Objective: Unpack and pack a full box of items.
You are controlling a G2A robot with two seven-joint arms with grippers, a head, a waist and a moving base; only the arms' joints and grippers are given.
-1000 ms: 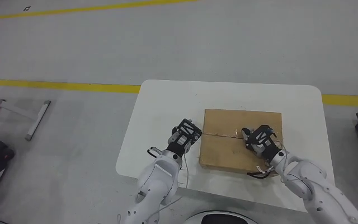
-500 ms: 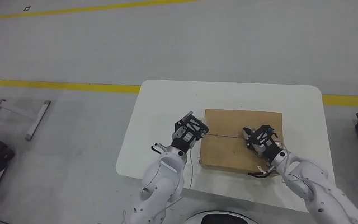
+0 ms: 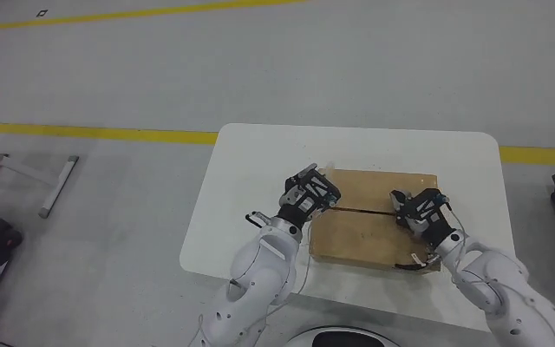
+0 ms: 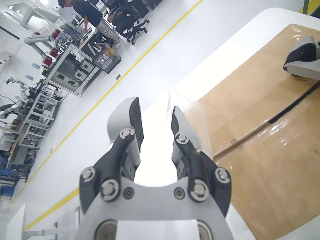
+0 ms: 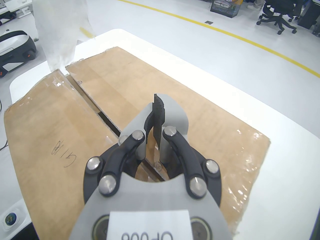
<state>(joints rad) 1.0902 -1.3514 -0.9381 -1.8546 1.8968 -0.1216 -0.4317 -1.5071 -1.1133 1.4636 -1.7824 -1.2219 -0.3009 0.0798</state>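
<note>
Lying flat on the white table [image 3: 251,173], the cardboard box [image 3: 368,227] is showing a slit along its seam, while the left gripper [image 4: 155,112] is hanging parted at one end, perhaps touching clear tape [image 4: 200,116], and the right gripper [image 5: 158,99] is hovering clenched over the other.

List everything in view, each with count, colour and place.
table: 1, white, on the grey floor.
box: 1, brown cardboard, on the table, flaps down with a dark gap along the middle seam.
tape: 1 strip, clear, lifted up from the box's end beside the left hand.
floor lines: 2, yellow, on the floor beyond the table.
left hand: 1, grey and black, at one end of the box's seam, fingers apart.
right hand: 1, grey and black, over the seam's other end, fingers together.
</note>
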